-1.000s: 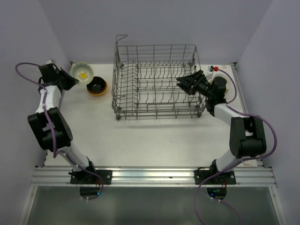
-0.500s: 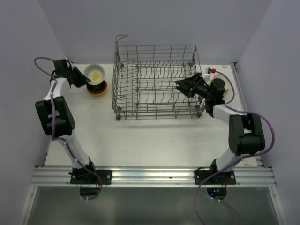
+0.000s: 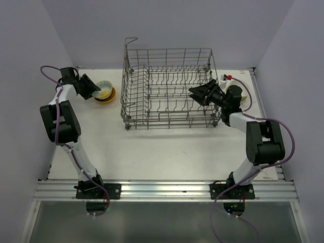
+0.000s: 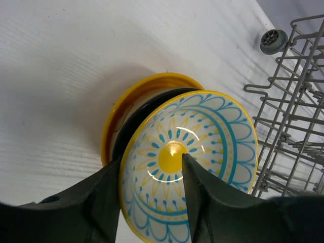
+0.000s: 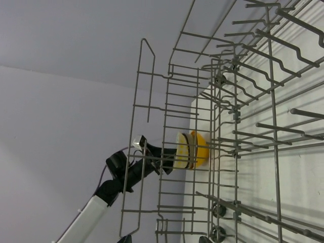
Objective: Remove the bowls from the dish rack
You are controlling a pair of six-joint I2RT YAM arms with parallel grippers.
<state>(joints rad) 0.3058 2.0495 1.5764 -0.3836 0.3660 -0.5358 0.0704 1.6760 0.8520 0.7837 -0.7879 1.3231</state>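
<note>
Releasing the patterned bowl (image 4: 202,131), now lowered onto the black bowl, left pincer (image 4: 152,162) is spreading apart; right pincer (image 3: 195,93) is hovering, jaws parted, at the dish rack (image 3: 162,96).

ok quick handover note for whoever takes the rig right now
Left gripper: open, fingers astride the rim of the patterned bowl, which sits tilted on the black bowl, left of the dish rack.
Right gripper: open, empty, at the rack's right end.
Done: no bowl shows in the rack; three are out, nested.
Left: pull the left gripper clear of the bowl and draw the right arm back from the rack.
</note>
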